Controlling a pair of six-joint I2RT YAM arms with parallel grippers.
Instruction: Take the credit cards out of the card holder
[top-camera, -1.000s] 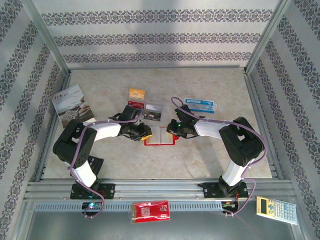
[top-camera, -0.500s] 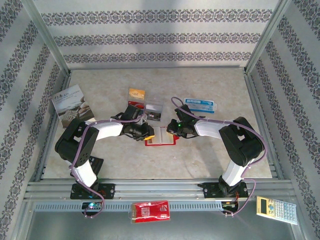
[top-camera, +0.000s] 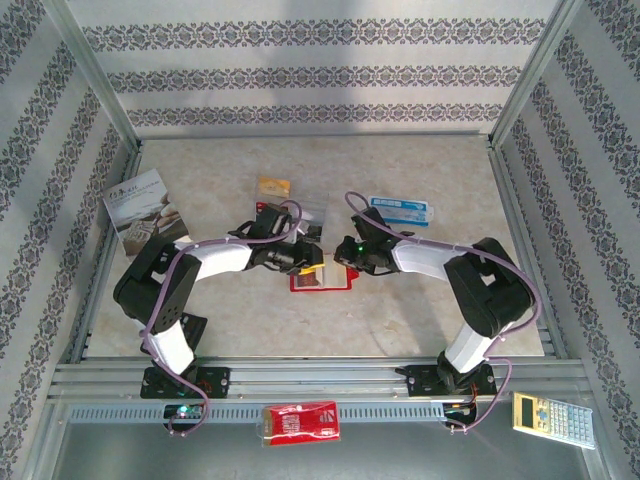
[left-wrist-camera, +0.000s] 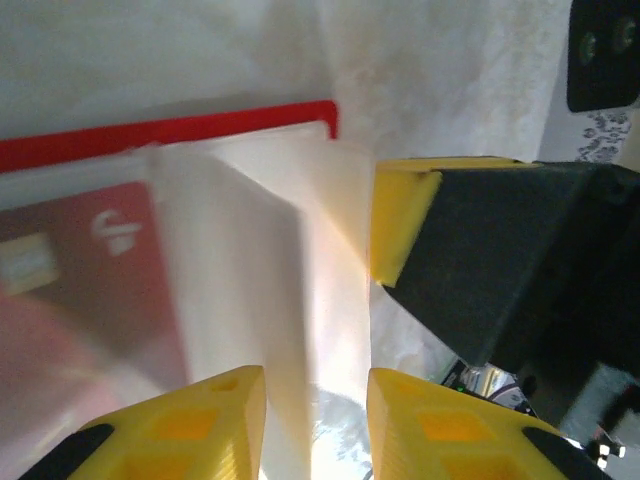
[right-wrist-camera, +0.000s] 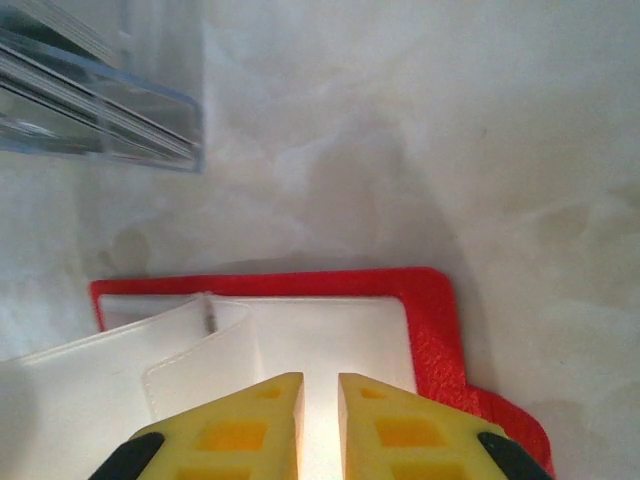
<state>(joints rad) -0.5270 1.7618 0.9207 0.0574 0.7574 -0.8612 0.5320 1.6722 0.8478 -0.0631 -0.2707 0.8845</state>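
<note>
L gripper (top-camera: 306, 260) slid right, now over card holder's (top-camera: 338, 281) left half, jaws a bit wider. Reddish card (left-wrist-camera: 90, 260) now showing in the pocket.

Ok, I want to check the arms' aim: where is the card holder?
In the top view, the red card holder lies open mid-table, between the left gripper and the right gripper, both reaching onto it.

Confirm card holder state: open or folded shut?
Open. The red card holder lies spread flat on the table, its clear pockets fanned out in both wrist views; one pocket holds a reddish card.
</note>
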